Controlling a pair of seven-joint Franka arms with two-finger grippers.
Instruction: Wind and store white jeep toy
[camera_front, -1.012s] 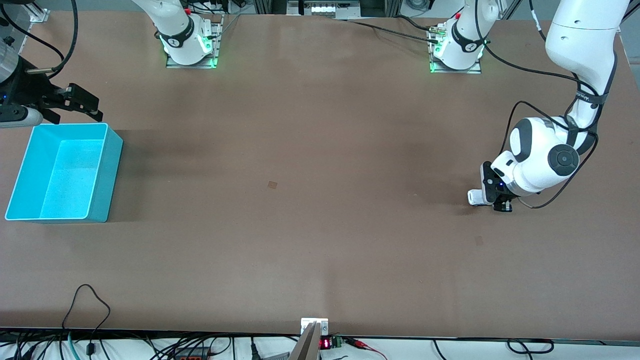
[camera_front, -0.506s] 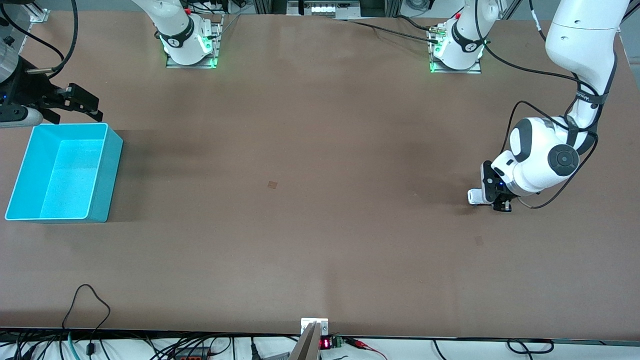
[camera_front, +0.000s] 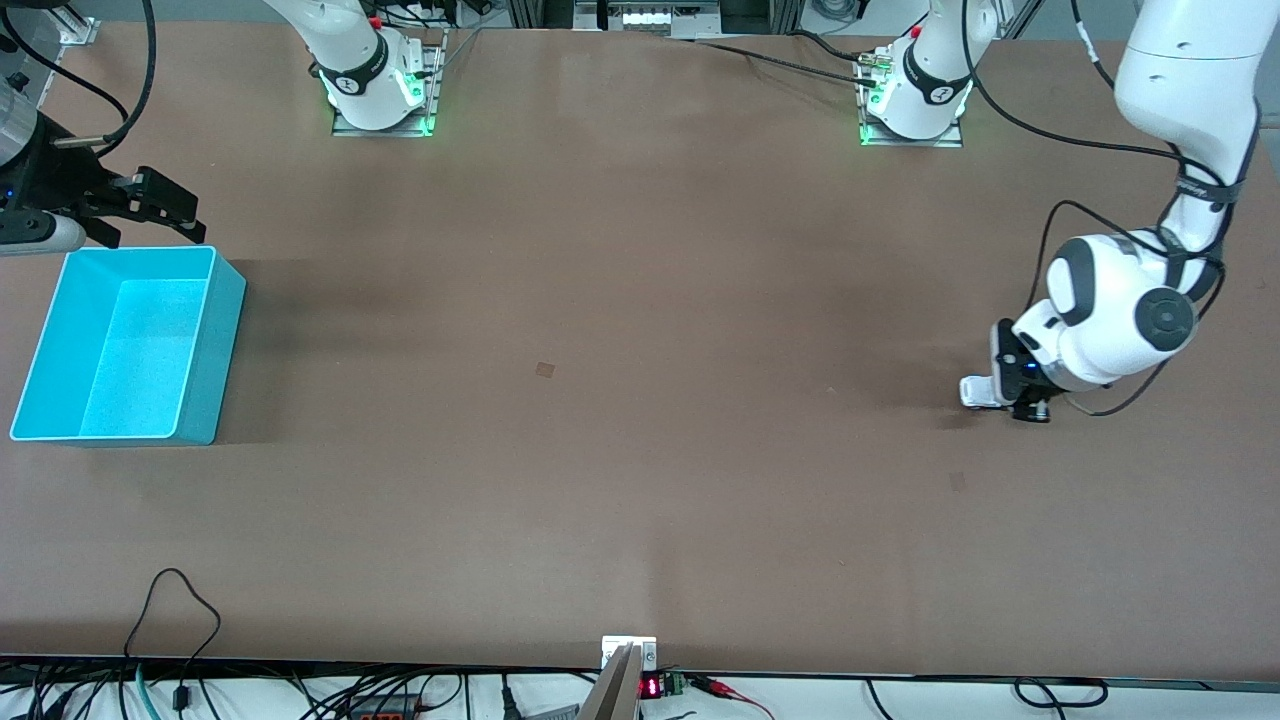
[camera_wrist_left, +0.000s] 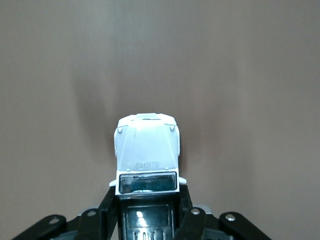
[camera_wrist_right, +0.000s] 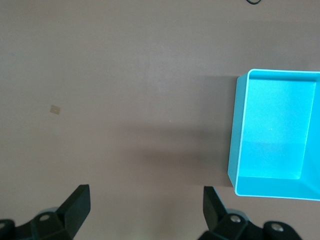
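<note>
The white jeep toy (camera_front: 976, 392) is down at the tabletop near the left arm's end of the table. My left gripper (camera_front: 1020, 402) is shut on its black rear section. In the left wrist view the jeep's white hood (camera_wrist_left: 147, 147) points away from the left gripper (camera_wrist_left: 147, 202), and black fingers (camera_wrist_left: 111, 205) press both sides of the cab. Its wheels are hidden. My right gripper (camera_front: 150, 212) hangs open and holds nothing, just past the cyan bin's (camera_front: 218, 340) edge at the right arm's end. The right wrist view shows its spread fingertips (camera_wrist_right: 80, 200) and the bin (camera_wrist_right: 235, 135), with nothing inside.
Two small square marks (camera_front: 544, 369) (camera_front: 958, 481) lie on the brown table. Cables and a small display (camera_front: 650, 686) run along the table edge nearest the front camera. The arm bases (camera_front: 380, 95) (camera_front: 912, 100) stand on the farthest edge.
The left arm has slid a little toward its own end of the table, taking the jeep with it. The right arm has not moved.
</note>
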